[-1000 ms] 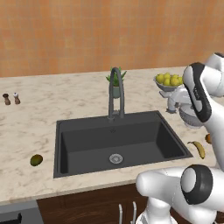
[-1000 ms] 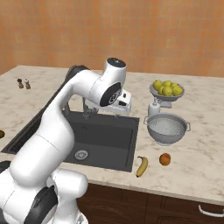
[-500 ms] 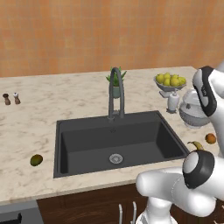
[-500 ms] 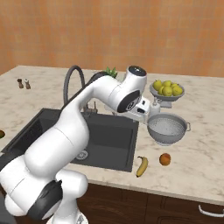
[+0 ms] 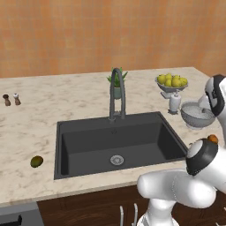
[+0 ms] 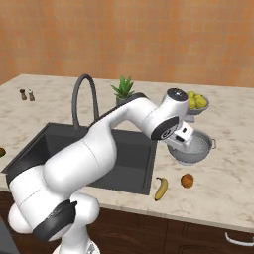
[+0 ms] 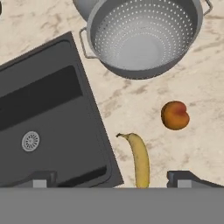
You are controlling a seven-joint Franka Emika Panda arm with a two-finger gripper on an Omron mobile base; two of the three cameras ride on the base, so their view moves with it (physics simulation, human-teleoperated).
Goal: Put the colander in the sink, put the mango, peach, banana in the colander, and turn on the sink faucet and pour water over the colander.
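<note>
1. On the stone counter [image 6: 233, 183], at 3 o'clock from the sink [image 6: 129, 168], the colander [image 6: 196, 149] is seen, sitting upright.
2. From the hand view, the colander [image 7: 144, 37] is found at 12 o'clock, with its bowl bare inside.
3. The peach [image 7: 175, 115] is placed at 3 o'clock from the middle, apart from the colander.
4. The banana [image 7: 139, 159] is laid just beside the sink's edge [image 7: 94, 113], at 6 o'clock.
5. The gripper [image 7: 111, 178] is held above the counter; its fingertips [image 7: 186, 177] are spread wide and nothing is held between them.
6. From the left base view, the mango [image 5: 37, 161] is seen at 9 o'clock from the sink [image 5: 66, 141], on the counter.
7. The sink faucet [image 5: 117, 93] is stood at 12 o'clock behind the sink, with a small plant [image 5: 117, 84] behind it.
8. A bowl of yellow fruit [image 5: 171, 81] is set near the colander [image 5: 197, 115].
</note>
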